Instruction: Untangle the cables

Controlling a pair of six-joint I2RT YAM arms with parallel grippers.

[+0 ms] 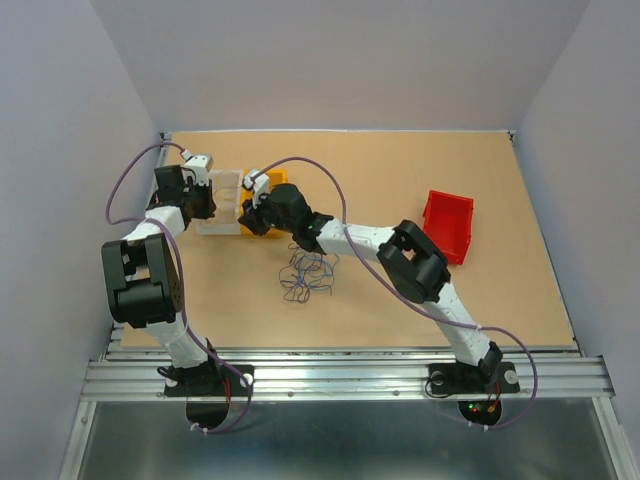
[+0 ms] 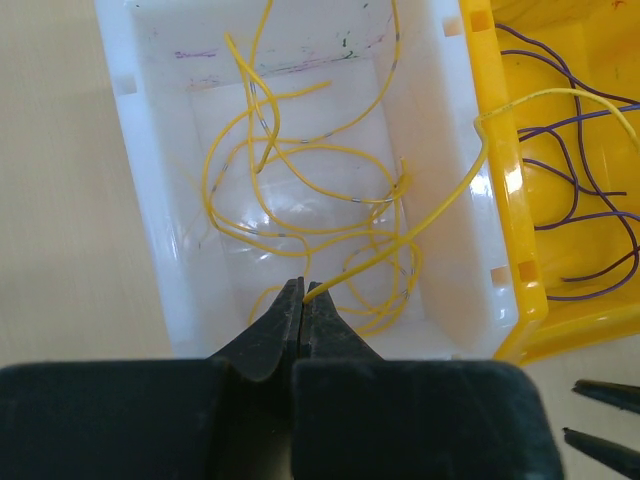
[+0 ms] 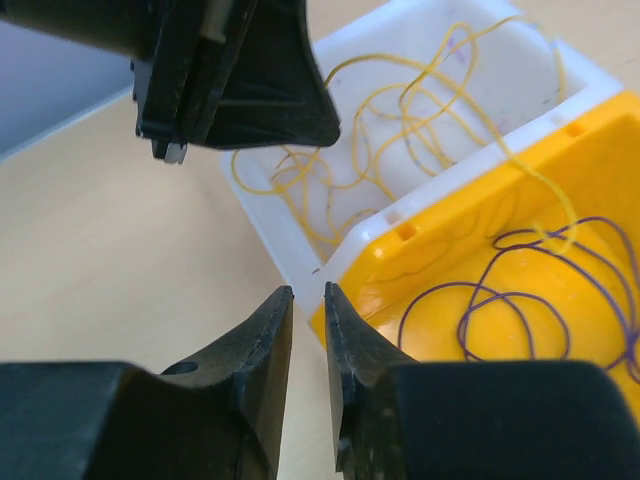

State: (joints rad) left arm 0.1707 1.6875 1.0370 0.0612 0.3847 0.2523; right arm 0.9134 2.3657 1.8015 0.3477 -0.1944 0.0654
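The tangled bunch of thin blue and dark purple cables [image 1: 307, 272] lies on the table in front of the bins, with neither gripper on it. My left gripper [image 2: 303, 293] is shut on the end of a yellow wire [image 2: 400, 240]. It hangs over the near wall of the white bin [image 2: 130, 150], which holds several looping yellow wires. That wire runs up over the wall into the yellow bin [image 2: 500, 200]. My right gripper [image 3: 308, 292] is slightly open and empty, at the near corner of the yellow bin [image 3: 450, 230], which holds purple wires [image 3: 520, 300].
The white bin [image 1: 228, 180] and yellow bin [image 1: 277, 177] stand side by side at the back left, under both wrists. A red bin [image 1: 448, 225] stands at the right. My left gripper's body [image 3: 230, 80] hangs over the white bin [image 3: 270, 215].
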